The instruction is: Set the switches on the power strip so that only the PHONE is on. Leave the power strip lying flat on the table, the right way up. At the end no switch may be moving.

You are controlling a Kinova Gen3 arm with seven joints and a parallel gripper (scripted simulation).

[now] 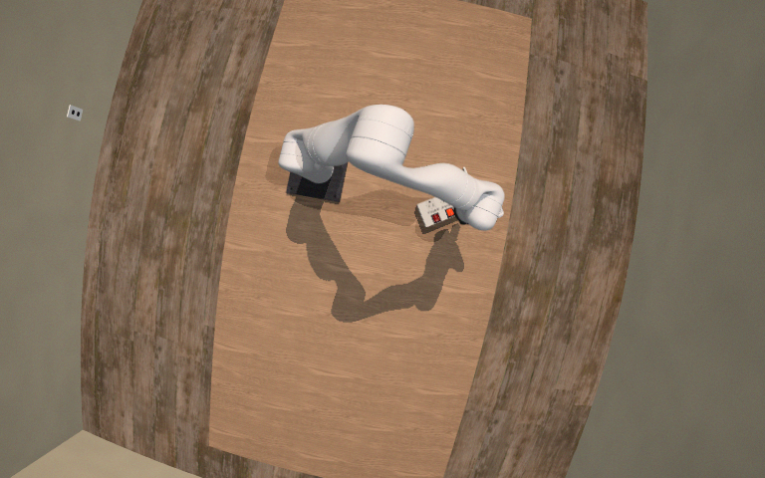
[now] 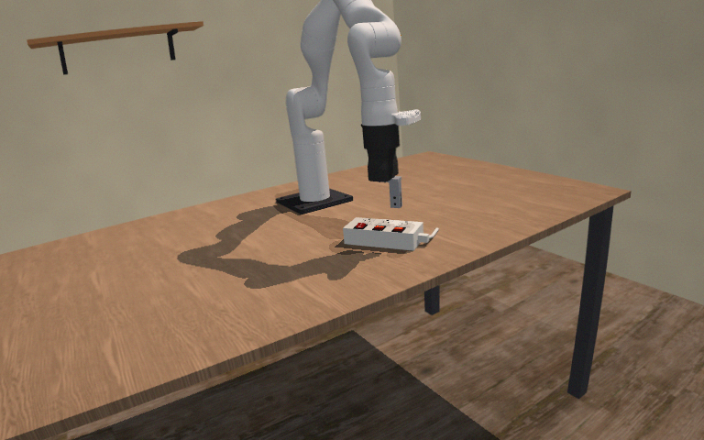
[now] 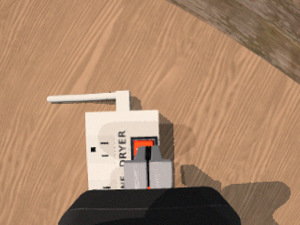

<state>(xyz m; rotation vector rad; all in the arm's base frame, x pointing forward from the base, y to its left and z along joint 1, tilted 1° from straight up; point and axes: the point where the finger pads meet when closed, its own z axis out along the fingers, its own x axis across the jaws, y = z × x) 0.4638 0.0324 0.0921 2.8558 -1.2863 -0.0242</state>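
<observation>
The white power strip (image 2: 383,232) lies flat on the table, switches up, with a short cord stub (image 2: 429,235) at its right end. It carries three red rocker switches in a row. In the wrist view only the cord end of the strip (image 3: 122,149) shows, with the DRYER switch (image 3: 144,142) glowing bright orange. My gripper (image 3: 148,159) is shut and empty, its tips over the near edge of that switch. From the side the gripper (image 2: 395,203) hangs a little above the strip. From above, the arm hides part of the strip (image 1: 435,212); one switch (image 1: 435,217) looks dark red, the one beside it (image 1: 449,211) bright orange.
The arm's black base plate (image 2: 314,201) is bolted to the table behind the strip. The table's far right edge (image 2: 535,231) runs close to the strip. A wall shelf (image 2: 113,33) hangs high at the back left.
</observation>
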